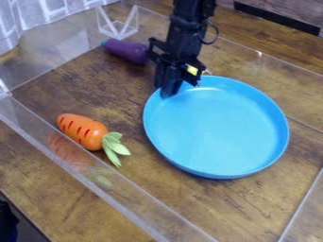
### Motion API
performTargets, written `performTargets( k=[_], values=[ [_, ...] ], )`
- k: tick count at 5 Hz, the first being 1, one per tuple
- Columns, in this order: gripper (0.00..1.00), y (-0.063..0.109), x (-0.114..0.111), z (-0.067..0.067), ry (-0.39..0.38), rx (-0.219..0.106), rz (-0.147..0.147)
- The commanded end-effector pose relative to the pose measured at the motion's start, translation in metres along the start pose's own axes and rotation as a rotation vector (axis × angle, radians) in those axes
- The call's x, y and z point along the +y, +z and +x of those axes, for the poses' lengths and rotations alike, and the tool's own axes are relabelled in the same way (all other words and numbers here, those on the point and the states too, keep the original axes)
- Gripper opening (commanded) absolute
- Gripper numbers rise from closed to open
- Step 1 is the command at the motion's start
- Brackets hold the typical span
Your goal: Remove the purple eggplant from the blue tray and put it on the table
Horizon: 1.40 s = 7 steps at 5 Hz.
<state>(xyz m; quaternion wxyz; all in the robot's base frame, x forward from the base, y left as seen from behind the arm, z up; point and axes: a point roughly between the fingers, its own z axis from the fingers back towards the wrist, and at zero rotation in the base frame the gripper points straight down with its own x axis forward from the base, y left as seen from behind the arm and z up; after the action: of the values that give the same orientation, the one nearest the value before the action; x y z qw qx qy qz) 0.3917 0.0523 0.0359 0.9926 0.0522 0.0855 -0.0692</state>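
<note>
The purple eggplant (123, 49) lies on the table (89, 90) at the back, outside the blue tray (221, 132) and just left of the arm. The tray holds nothing. My gripper (172, 89) comes straight down onto the tray's far-left rim, and its fingers are shut on that rim. The gripper body partly hides the eggplant's right end.
An orange carrot (81, 130) with green leaves lies on the table, left of the tray. Clear acrylic walls (44, 52) edge the table at the left, back and front. A small clear stand (120, 19) sits behind the eggplant.
</note>
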Motion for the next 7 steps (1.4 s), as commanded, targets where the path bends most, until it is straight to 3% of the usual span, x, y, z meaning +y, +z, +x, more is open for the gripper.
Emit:
performTargets(
  k=[1,5,7],
  values=[
    [0.0,0.037,0.016,0.0,0.021,-0.089,0.032],
    [0.0,0.061,0.028,-0.007,0.024,-0.111,0.069],
    [0.0,0.064,0.003,-0.009,-0.067,-0.121,0.111]
  ],
)
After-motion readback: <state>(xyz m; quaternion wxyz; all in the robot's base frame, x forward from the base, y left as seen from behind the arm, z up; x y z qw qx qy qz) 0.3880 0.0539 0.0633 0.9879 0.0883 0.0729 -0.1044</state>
